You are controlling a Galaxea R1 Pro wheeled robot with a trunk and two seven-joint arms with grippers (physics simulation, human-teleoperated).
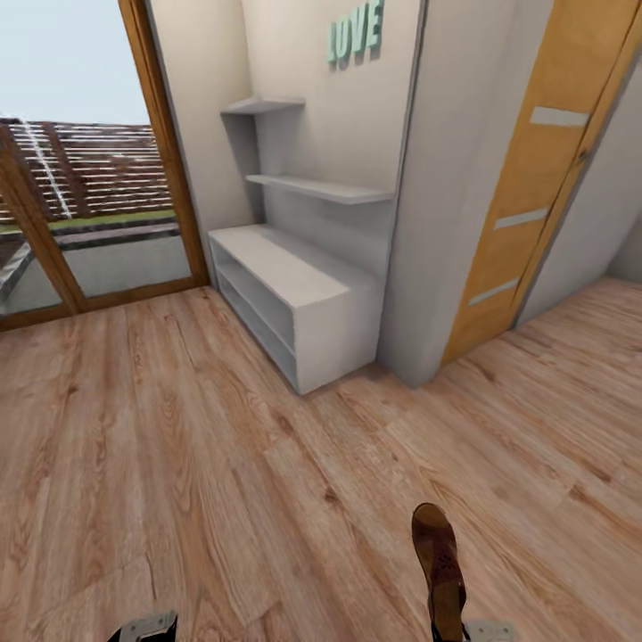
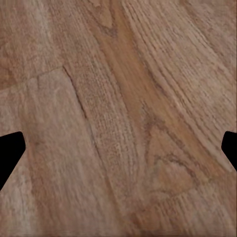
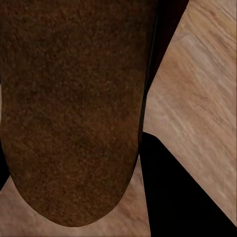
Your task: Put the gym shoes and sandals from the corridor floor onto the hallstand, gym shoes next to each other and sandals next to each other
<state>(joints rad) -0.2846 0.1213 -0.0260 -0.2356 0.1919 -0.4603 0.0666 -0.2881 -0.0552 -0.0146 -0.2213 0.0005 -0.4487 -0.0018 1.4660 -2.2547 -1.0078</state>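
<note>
hallstand [image 1: 303, 285] against back wall, centre | two wall shelves [image 1: 316, 188] stepped above it | glazed door [image 1: 80, 178] to its left | wooden door [image 1: 544, 169] to its right | sandal [image 1: 439, 557] near front, right of centre, over corridor floor [image 1: 223, 464]

Bright, even daylight; soft wrist views, tilted edges

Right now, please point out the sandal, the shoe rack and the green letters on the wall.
sandal [image 1: 436, 555], head view, on its footbed.
shoe rack [image 1: 283, 267], head view, on its bench top.
green letters [image 1: 357, 32], head view, on the middle letters.
</note>
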